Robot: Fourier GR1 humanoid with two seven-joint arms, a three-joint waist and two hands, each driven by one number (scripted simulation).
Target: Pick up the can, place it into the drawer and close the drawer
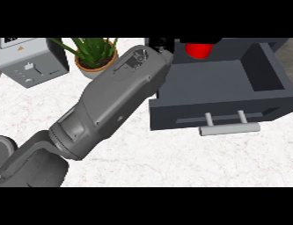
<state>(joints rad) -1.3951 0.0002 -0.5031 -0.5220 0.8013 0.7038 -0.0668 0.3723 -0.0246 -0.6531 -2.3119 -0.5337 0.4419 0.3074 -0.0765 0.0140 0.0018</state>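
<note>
White marble counter (174, 162), toaster (28, 61) and plant (95, 52) at the back. My left hand (162, 44) is at the open drawer's (269, 70) far end, the red can (199, 50) just beside it. The picture's top edge cuts off most of the hand, so I cannot tell its grip. I'd lower the can upright, clear of the walls, before releasing.

Head view looks steeply down at the counter (174, 162).
</note>
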